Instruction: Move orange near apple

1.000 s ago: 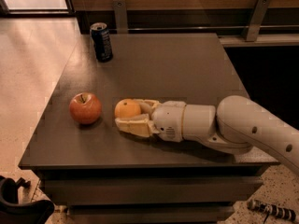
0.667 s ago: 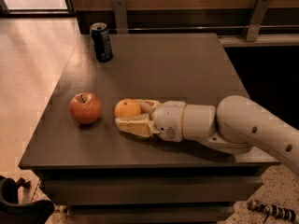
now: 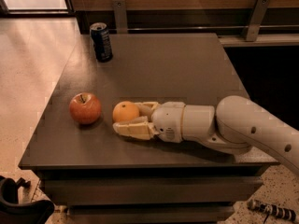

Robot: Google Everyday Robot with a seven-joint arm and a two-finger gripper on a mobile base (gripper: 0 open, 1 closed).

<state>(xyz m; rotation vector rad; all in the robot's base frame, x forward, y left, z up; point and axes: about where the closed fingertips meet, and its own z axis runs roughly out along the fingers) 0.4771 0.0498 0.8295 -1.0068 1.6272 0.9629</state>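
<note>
The orange point(image 3: 125, 111) rests on the dark table point(image 3: 159, 64), a short gap to the right of the red apple point(image 3: 85, 108). The apple stands upright with its stem up, near the table's left front. My gripper point(image 3: 133, 118) reaches in from the right, low over the table. Its two cream fingers point(image 3: 133, 129) lie on either side of the orange and are open wide. The white arm point(image 3: 243, 125) stretches off to the lower right.
A dark soda can point(image 3: 101, 42) stands upright at the table's back left. A wooden wall with metal brackets point(image 3: 254, 17) runs behind the table. The table's front edge is close below the gripper. Light floor lies to the left.
</note>
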